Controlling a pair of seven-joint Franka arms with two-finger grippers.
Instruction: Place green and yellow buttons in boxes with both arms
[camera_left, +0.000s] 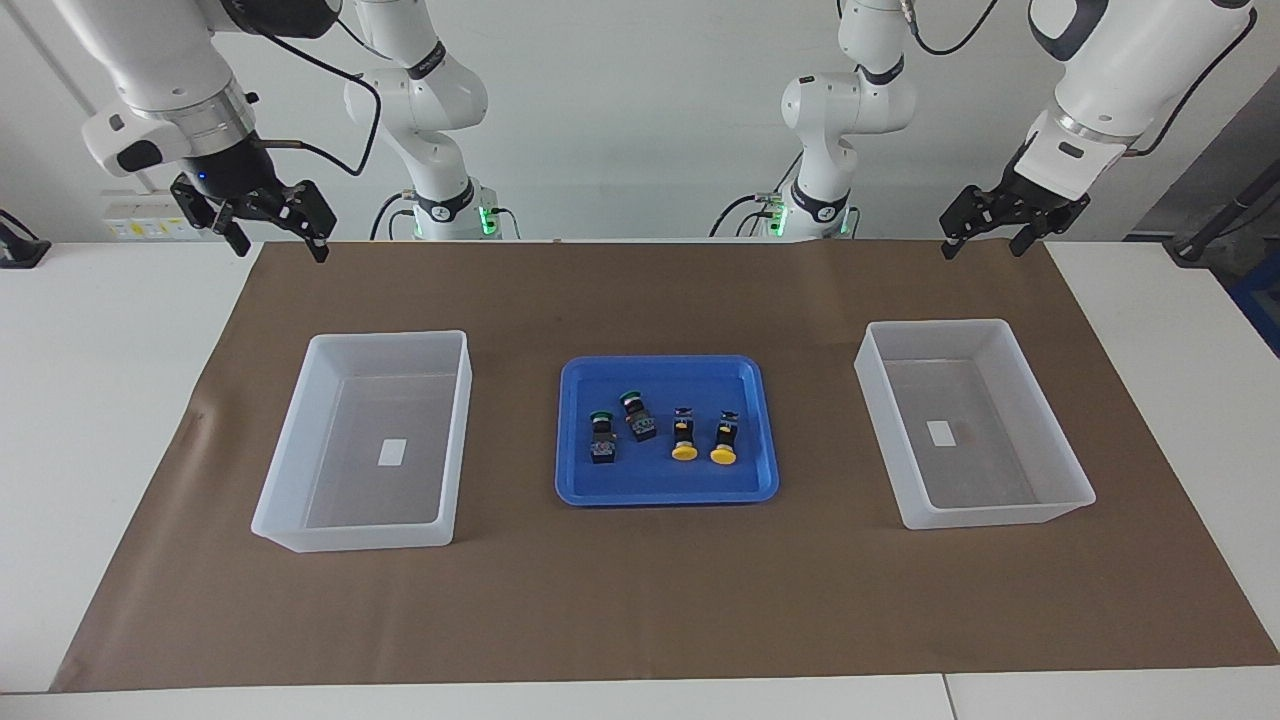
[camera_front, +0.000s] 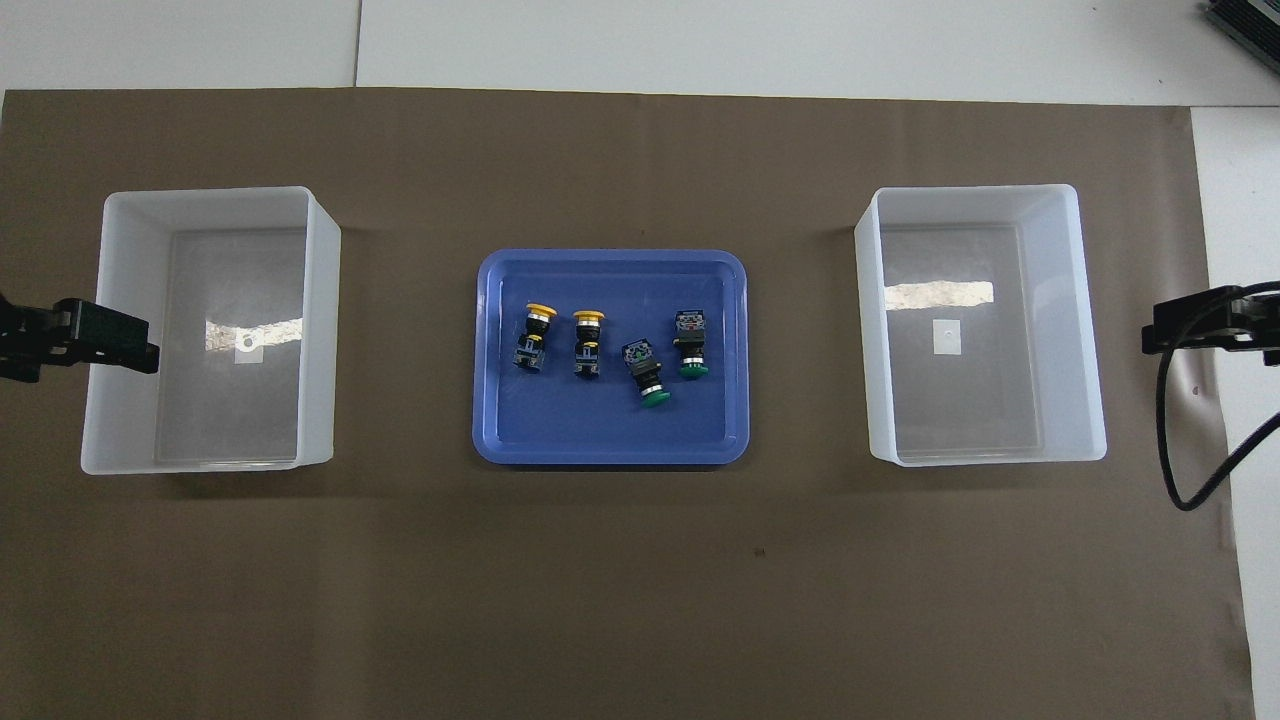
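- Nothing was picked yet: two green buttons (camera_left: 620, 425) and two yellow buttons (camera_left: 704, 436) lay in the blue tray (camera_left: 575, 490) mid-worktop, between both empty boxes (camera_left: 290, 500).
- Left end effector (camera_left: 985, 234) and right end effector (camera_left: 276, 229) hung wide open, empty (raised over the mat's left and right ends).
- Next, probably: the left one descends onto a button in the tray.

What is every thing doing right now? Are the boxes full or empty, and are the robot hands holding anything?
Left tool: open, holding nothing, raised.
Right tool: open, holding nothing, raised.
Box at the left arm's end: empty.
Box at the right arm's end: empty.
Blue tray: holds all four buttons.
Two green buttons: lying on their sides.
Two yellow buttons: lying on their sides, caps pointing away from the robots.
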